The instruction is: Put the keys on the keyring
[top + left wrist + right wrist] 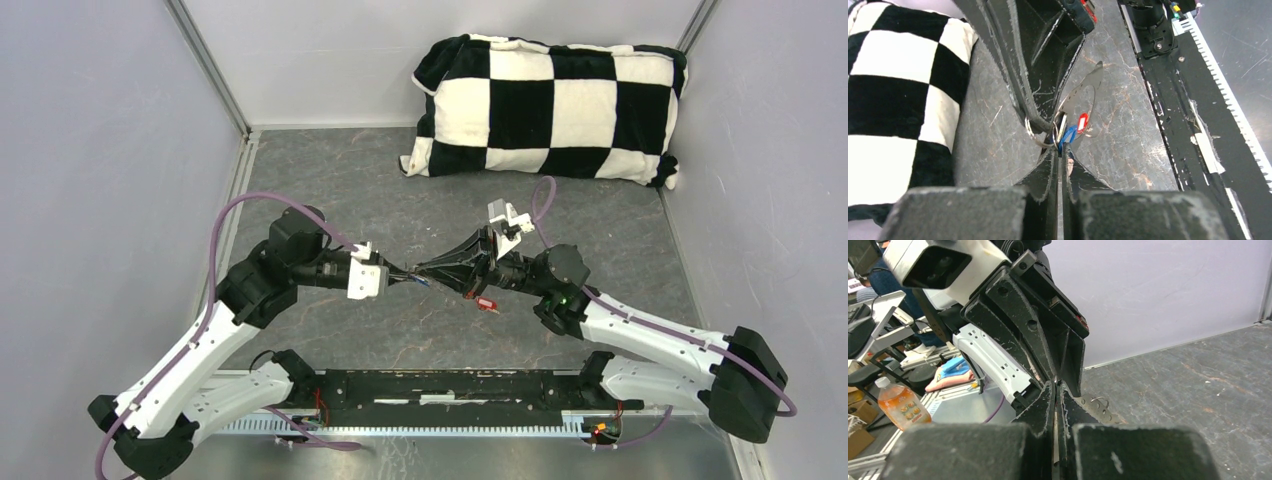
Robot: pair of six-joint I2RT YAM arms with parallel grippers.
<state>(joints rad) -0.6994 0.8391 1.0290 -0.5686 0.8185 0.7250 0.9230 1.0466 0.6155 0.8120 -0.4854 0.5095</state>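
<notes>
Plastic-headed blue key (1068,135), plush cloth pillow (545,105)

Pillow (545,105) in the tabletop's (330,180) far right corner. Left tool (408,278) and right tool (422,270) meet tip to tip above its middle; a key (487,303) lies just nearer the near edge.

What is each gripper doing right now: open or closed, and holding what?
Left gripper: closed, apparently pinching the blue key.
Right gripper: closed, seemingly gripping the keyring.
</notes>
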